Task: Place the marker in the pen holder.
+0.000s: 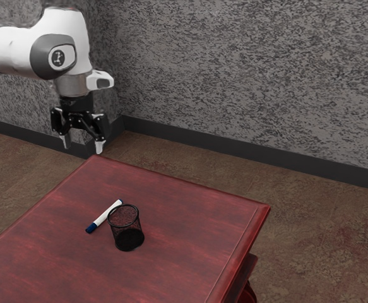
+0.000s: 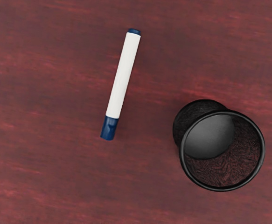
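Marker [image 2: 122, 79] lies beside the upright, open-topped mesh pen holder [image 2: 238, 165], the fingers [image 1: 99, 146] spread apart.

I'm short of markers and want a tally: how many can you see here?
1. The marker lies on the red table, beside the upright pen holder. Any behind or under the table could be hidden.

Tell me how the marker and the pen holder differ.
The marker lies flat; the pen holder stands upright. The marker is white with blue ends, the pen holder black mesh. The marker is slim, the pen holder wide and open-topped. Both rest on the red table.
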`<state>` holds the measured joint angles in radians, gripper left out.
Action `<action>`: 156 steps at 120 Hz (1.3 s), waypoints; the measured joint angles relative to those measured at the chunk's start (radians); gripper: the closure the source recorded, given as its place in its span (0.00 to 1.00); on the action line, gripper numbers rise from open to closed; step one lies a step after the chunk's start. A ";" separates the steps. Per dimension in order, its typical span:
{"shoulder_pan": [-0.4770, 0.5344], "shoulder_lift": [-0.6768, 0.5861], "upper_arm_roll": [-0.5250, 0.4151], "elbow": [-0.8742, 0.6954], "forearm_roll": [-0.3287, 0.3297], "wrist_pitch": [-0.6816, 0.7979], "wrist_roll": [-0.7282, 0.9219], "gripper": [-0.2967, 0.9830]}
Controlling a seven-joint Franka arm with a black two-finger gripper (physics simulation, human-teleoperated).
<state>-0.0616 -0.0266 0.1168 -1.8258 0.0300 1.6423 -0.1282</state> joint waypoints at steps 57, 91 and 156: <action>0.017 0.079 0.032 -0.316 0.006 0.441 0.017 0.23; -0.026 0.181 0.127 -0.326 0.007 0.635 0.142 0.23; -0.026 0.359 0.133 -0.219 -0.021 0.712 0.296 0.23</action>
<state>-0.0875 0.3322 0.2499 -2.0449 0.0090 2.3544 0.1676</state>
